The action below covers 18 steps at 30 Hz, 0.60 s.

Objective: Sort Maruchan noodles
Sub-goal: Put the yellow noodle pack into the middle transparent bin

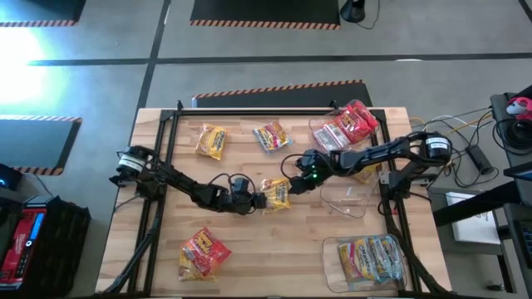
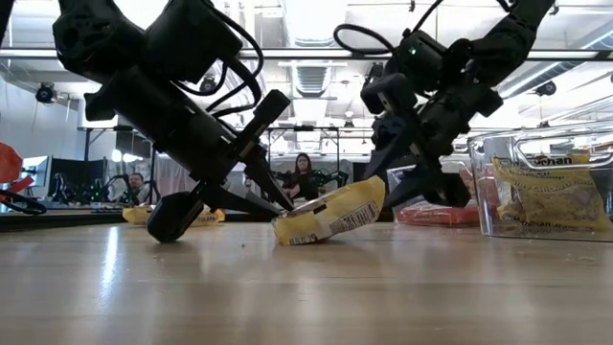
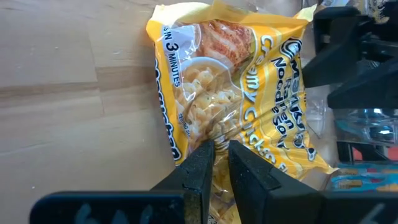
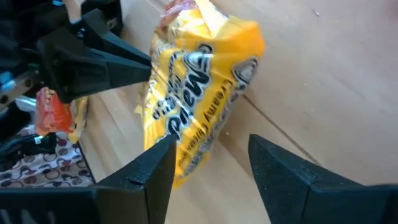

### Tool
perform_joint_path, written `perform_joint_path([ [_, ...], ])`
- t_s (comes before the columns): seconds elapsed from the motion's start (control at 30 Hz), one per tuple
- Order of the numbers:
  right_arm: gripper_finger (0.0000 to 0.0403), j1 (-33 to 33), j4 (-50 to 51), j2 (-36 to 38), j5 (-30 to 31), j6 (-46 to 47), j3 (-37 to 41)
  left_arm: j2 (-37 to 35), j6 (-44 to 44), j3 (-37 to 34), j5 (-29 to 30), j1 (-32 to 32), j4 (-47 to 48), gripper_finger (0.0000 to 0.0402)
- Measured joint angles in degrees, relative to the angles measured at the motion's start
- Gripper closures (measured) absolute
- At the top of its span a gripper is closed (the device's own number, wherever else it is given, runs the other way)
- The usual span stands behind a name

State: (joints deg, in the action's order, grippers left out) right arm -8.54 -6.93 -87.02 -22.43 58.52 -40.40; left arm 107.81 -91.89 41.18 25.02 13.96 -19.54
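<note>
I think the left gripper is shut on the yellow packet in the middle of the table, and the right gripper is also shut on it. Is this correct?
Not quite. The left gripper is indeed shut on the yellow packet, but the right gripper is open: the right wrist view shows its fingers spread apart, one each side of the packet's end, without clamping it.

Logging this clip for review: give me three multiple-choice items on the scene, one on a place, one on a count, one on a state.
1. Where is the yellow packet at table centre?
A. Between both end effectors
B. In a tub
C. Off the table

2. How many clear tubs hold packets?
A. None
B. Three
C. Five

3. The left end effector is:
A. Wide open
B. Shut on the yellow packet
C. Out of view

Key: 1 A, the right end effector faces it opposite the left; 2 B, far-right tub, middle-right tub and near-right tub; 3 B, fingers pinch its edge.
</note>
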Motion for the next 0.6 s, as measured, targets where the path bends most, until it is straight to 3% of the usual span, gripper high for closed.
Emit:
perform_joint_path([
  [0.37, 0.0179, 0.0, -14.1, -9.5, 0.0, 1.5, 0.0, 0.0, 0.3, 0.0, -0.3, 0.0, 0.0, 0.0363],
  [0.6, 0.0179, 0.0, -15.3, -11.8, 0.6, 0.7, -0.7, 0.0, 1.1, 0.0, -0.3, 0.0, -0.1, 0.0363],
])
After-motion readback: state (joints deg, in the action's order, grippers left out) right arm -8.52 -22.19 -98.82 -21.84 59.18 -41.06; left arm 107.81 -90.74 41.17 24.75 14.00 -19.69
